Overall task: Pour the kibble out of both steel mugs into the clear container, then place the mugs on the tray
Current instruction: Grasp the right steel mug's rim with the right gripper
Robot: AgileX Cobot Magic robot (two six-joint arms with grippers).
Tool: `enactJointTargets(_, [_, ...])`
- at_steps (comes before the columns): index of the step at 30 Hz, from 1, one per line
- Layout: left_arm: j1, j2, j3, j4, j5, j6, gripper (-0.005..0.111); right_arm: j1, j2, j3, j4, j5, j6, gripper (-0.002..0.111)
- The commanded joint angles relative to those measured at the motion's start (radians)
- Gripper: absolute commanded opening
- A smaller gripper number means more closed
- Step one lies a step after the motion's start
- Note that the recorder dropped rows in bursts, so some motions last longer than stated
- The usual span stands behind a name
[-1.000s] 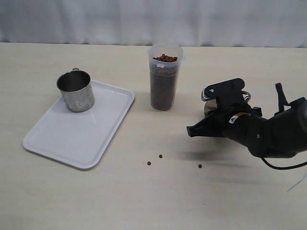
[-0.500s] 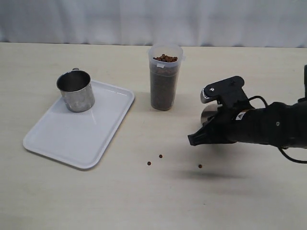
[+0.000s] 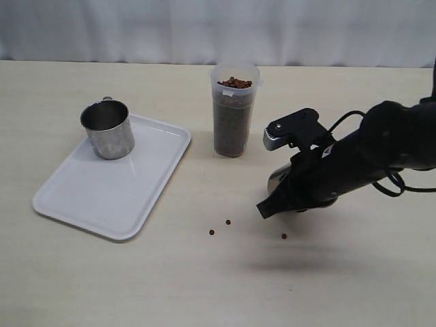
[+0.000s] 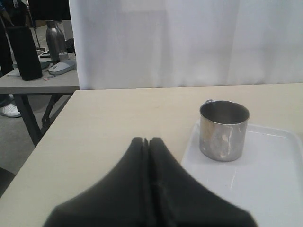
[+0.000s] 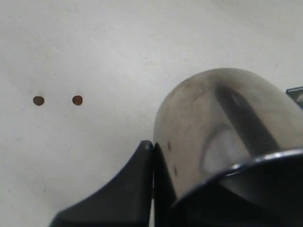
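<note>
Right gripper [image 3: 271,172], exterior: pinching second steel mug [image 3: 279,182], tipped sideways; moved and turned since a second ago, still low over the table.
Clear container [image 3: 234,112]: near, beyond its tips, full of kibble [image 3: 235,82].
Tray: well apart, past the container, bearing first steel mug [image 3: 107,129].
Left gripper [image 4: 147,142], left wrist: pressed together, empty; first steel mug ahead.
Right wrist: second steel mug between fingers; stray pellets [image 5: 77,100] ahead.
</note>
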Motion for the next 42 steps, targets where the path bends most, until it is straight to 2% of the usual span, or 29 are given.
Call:
enactJointTargets(1, [-0.002,-0.002,0.003,-0.003,-0.007,-0.002,0.0,0.003,0.069,-0.063,-0.011,0.059,-0.012,0.005])
enactJointTargets(3, [-0.002,-0.002,0.003,-0.003,-0.007,-0.002,0.0,0.003,0.098,-0.091,-0.011,0.081,-0.012,0.007])
enactJointTargets(5, [-0.002,-0.002,0.003,-0.003,-0.007,-0.002,0.0,0.003,0.118,-0.114,-0.011,0.085,-0.012,0.016])
enactJointTargets(7, [-0.002,-0.002,0.003,-0.003,-0.007,-0.002,0.0,0.003,0.133,-0.128,-0.008,0.085,-0.012,0.028])
enactJointTargets(8, [-0.002,-0.002,0.003,-0.003,-0.007,-0.002,0.0,0.003,0.141,-0.142,-0.008,0.085,-0.012,0.044])
enactJointTargets(11, [-0.002,-0.002,0.003,-0.003,-0.007,-0.002,0.0,0.003,0.138,-0.15,-0.008,0.085,-0.02,0.069])
enactJointTargets(13, [-0.002,-0.002,0.003,-0.003,-0.007,-0.002,0.0,0.003,0.123,-0.159,-0.008,0.1,-0.02,0.081])
enactJointTargets(15, [-0.002,-0.002,0.003,-0.003,-0.007,-0.002,0.0,0.003,0.1,-0.162,-0.008,0.115,-0.02,0.086])
enactJointTargets(23, [-0.002,-0.002,0.003,-0.003,-0.003,-0.002,0.0,0.003,-0.129,-0.163,-0.008,0.22,-0.02,0.087])
enactJointTargets(26, [-0.002,-0.002,0.003,-0.003,-0.003,-0.002,0.0,0.003,-0.21,-0.155,-0.03,0.328,0.003,0.087])
enactJointTargets(28, [-0.002,-0.002,0.003,-0.003,-0.003,-0.002,0.0,0.003,-0.285,-0.05,-0.041,0.17,0.04,0.087])
enactJointTargets(31, [-0.002,-0.002,0.003,-0.003,-0.003,-0.002,0.0,0.001,-0.415,0.265,-0.074,-0.23,0.126,0.087])
enactJointTargets(33, [-0.002,-0.002,0.003,-0.003,-0.003,-0.002,0.0,0.003,-0.456,0.402,-0.026,-0.411,0.145,0.087])
enactJointTargets(42, [-0.002,-0.002,0.003,-0.003,-0.008,-0.002,0.0,0.003,-0.394,0.434,0.001,-0.419,0.172,0.087])
